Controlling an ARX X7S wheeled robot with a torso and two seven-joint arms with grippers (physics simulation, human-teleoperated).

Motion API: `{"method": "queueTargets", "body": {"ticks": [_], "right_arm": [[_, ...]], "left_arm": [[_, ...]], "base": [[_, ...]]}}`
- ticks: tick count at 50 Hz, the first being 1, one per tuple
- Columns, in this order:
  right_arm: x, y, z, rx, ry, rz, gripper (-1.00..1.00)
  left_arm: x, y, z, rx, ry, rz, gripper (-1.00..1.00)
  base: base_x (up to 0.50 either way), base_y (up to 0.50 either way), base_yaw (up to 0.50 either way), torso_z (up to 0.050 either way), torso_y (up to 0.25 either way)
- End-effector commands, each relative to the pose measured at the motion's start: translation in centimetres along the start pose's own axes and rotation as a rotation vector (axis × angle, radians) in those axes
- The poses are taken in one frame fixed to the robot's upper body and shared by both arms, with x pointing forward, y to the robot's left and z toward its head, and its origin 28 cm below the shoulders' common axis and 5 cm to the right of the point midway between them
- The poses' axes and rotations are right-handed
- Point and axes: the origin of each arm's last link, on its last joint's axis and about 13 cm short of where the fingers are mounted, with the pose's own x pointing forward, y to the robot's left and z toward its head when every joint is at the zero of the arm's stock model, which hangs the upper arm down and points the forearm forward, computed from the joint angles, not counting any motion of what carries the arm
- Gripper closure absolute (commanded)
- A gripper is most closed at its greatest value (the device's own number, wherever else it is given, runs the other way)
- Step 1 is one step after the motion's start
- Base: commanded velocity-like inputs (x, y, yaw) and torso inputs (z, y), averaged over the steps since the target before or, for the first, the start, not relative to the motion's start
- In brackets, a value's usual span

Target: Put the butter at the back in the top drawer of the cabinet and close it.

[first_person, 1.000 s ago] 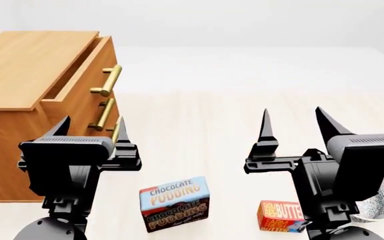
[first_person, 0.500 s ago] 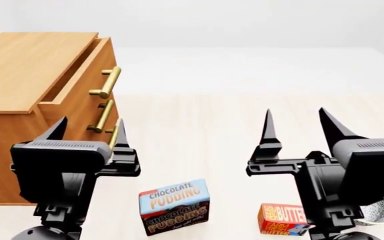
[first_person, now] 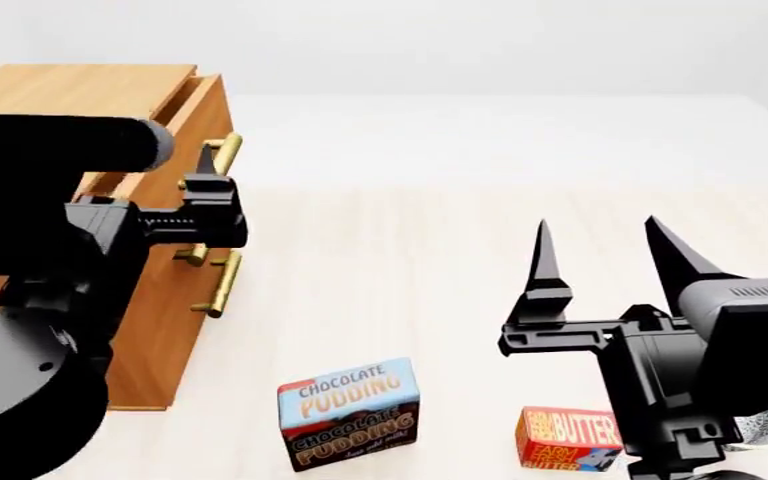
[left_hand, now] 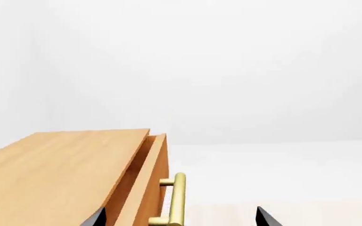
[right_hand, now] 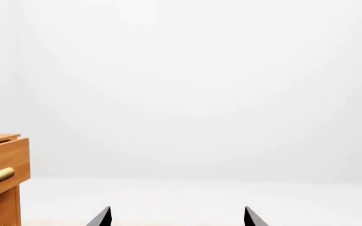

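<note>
The butter (first_person: pixel 568 438), a small orange-red box, lies on the floor at the front right, partly behind my right arm. The cabinet (first_person: pixel 64 95) stands at the left. Its top drawer (first_person: pixel 199 115) is pulled out a little, and the brass handle (first_person: pixel 225 155) shows. My left gripper (first_person: pixel 184 170) is open and raised level with that handle. In the left wrist view the handle (left_hand: pixel 177 197) lies between the spread tips of the left gripper (left_hand: pixel 179 219), not gripped. My right gripper (first_person: pixel 604 250) is open and empty, above and behind the butter. It also shows in the right wrist view (right_hand: pixel 176 219).
A chocolate pudding box (first_person: pixel 348 410) stands on the floor at the front centre, left of the butter. A grey patterned object (first_person: pixel 767 422) peeks out behind my right arm. Two lower drawer handles (first_person: pixel 223 283) sit under the top one. Pale floor stretches beyond.
My left arm has risen and swung forward to the top drawer's handle. The right arm has barely moved. The boxes have stayed put.
</note>
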Motion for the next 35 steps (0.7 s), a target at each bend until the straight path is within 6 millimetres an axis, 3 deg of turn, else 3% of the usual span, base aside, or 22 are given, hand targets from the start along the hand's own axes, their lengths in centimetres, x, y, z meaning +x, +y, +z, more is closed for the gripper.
{"method": "queueTargets", "body": {"ticks": [1, 16, 27, 35], "right_arm": [[0.0, -0.1, 0.2, 0.003, 0.007, 0.004, -1.0], [-0.1, -0.2, 0.2, 0.007, 0.012, 0.013, -1.0], [0.0, -0.1, 0.2, -0.002, 0.017, 0.018, -1.0], [0.1, -0.1, 0.0, -0.004, 0.024, 0.02, -1.0]], "left_arm": [[1.9, 1.2, 6.7, 0.063, 0.089, -0.03, -1.0], [8.7, 1.5, 14.1, 0.157, 0.325, -0.004, -1.0], [12.7, 1.5, 17.1, 0.201, 0.593, -0.029, -1.0], [14.3, 1.6, 18.4, 0.287, 0.726, -0.037, -1.0]], "base": [[0.0, 0.0, 0.0, 0.0, 0.0], [0.0, 0.0, 0.0, 0.0, 0.0], [0.0, 0.0, 0.0, 0.0, 0.0], [0.0, 0.0, 0.0, 0.0, 0.0]]}}
